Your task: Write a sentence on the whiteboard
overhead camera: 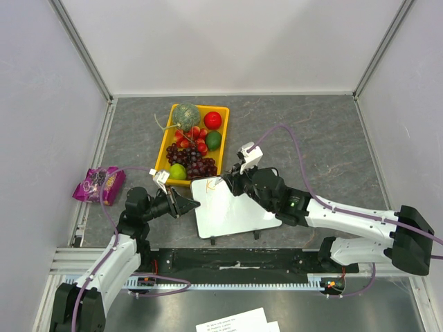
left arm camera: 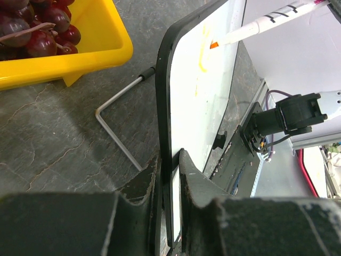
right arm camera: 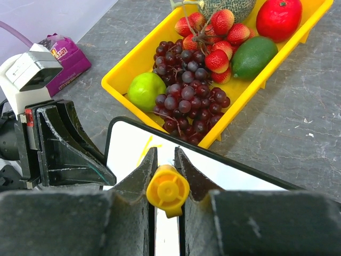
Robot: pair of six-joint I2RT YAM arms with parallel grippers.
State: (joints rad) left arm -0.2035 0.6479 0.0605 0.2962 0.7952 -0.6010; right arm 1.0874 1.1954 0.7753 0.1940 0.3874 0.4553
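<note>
Bright, even overhead light; wrist views soft up close.
The glossy white rectangular whiteboard [left arm camera: 202,133] glares almost blank in the left wrist view. The grey stone-patterned worktop [overhead camera: 311,138] carries only faint, soft shadows. The black left pincer [left arm camera: 170,158] and the black right pincer [right arm camera: 165,153], with its yellow-ended white marker [right arm camera: 168,191], blur at the lower edge; the yellow plastic tray [right arm camera: 120,80] stays crisp.

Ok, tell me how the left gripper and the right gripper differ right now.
The left gripper is clamped on the left edge of the whiteboard; the right gripper is clamped on a marker. The left gripper reaches in from the board's left side; the right gripper comes from the right, over the board's far edge, with the marker tip by the yellow strokes on the board. Shared: both are black and shut.
</note>
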